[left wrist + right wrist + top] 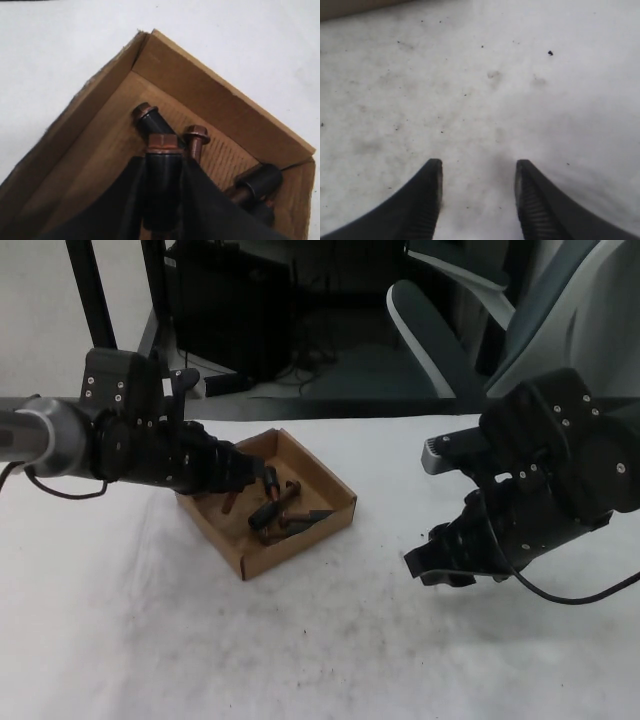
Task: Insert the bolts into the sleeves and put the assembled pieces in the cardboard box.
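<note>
Assembled piece (pixel 161 145) over the cardboard box (pixel 210 95), clamped tight in the left gripper (pixel 162 167)!
Dark sleeve, coppery bolt head poking out of one end (a snug pair). Beneath it, other bolts (pixel 195 140) and sleeves (pixel 262 181) crowd the box floor. Well off to the box's right, the right gripper (pixel 479 175) hovers over the white bench (pixel 470 75), fingers spread apart.

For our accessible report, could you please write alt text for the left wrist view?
The left claw grips an assembled piece, a bolt in a dark sleeve, over the open box. More bolts and sleeves lie inside the box, which stands on a white bench.
</note>
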Motion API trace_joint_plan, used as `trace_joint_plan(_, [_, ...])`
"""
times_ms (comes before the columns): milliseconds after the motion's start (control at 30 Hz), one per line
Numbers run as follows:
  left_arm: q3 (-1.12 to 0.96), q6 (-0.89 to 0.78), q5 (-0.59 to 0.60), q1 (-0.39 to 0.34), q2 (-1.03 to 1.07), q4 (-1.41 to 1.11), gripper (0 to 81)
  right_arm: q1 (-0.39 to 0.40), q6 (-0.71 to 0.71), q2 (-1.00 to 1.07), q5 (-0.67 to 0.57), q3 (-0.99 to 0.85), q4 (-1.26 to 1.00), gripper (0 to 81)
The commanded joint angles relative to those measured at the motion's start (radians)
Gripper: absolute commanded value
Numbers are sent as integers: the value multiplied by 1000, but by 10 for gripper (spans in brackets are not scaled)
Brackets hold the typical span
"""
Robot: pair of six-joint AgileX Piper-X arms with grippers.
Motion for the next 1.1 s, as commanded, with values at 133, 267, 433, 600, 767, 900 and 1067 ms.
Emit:
trace_joint_plan(133, [-13,-38,9,7,-10,1,484,-28,10,-12,6,6,0,508])
trace_joint_plan(267, [-13,-5,-72,10,-34,73,550,-34,6,-12,6,6,0,510])
trace_joint_plan(433, [-13,30,-86,10,-70,89,532,-36,3,-12,6,6,0,510])
trace_joint_plan(600, [-13,37,-88,10,-160,220,532,-36,-29,-47,-7,6,1,498])
trace_joint_plan(767, [-13,145,-160,8,-333,407,525,-36,-45,-143,-94,6,-56,403])
trace_joint_plan(900, [-11,173,-178,7,-479,486,518,-36,-45,-218,-93,6,-71,402])
trace_joint_plan(1067, [-9,173,-178,1,-648,603,506,-33,-45,-331,-93,6,-110,402])
